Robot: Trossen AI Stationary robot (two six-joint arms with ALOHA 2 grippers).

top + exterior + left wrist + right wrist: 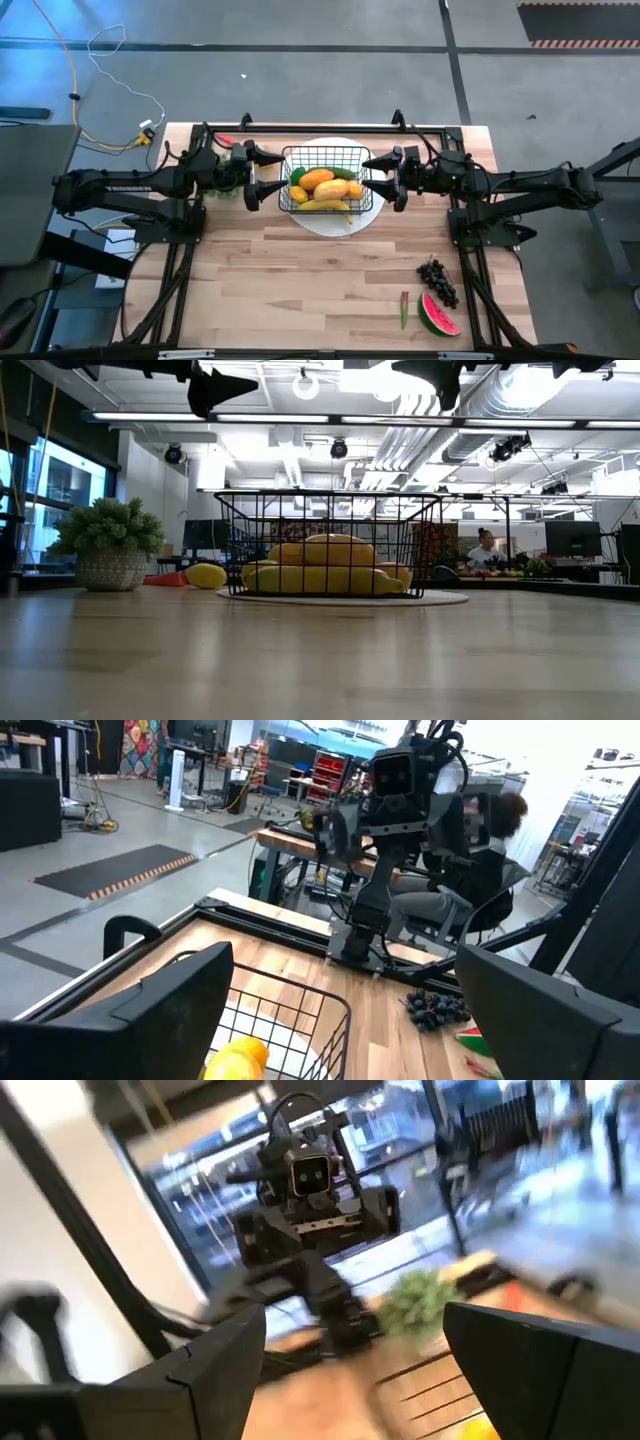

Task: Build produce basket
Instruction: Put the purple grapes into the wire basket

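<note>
Grapes (437, 281) and watermelon slice (439, 315) remain at five o'clock on the counter (300, 290). Left gripper (266, 173) and right gripper (381, 177) are held wide open and empty flanking the basket (323, 180); a grape pickup is judged next.

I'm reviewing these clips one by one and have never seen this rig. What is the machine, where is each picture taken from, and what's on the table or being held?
Two dark robot arms work at a wooden table. One picture looks straight down, one looks level across the tabletop, and two come from cameras on the arms' wrists. The left gripper and right gripper hover open on either side of the black wire basket, holding nothing. The basket stands on a white plate and holds yellow, orange and green toy produce. Dark grapes, a watermelon slice and a small green piece lie apart near the table's corner.
</note>
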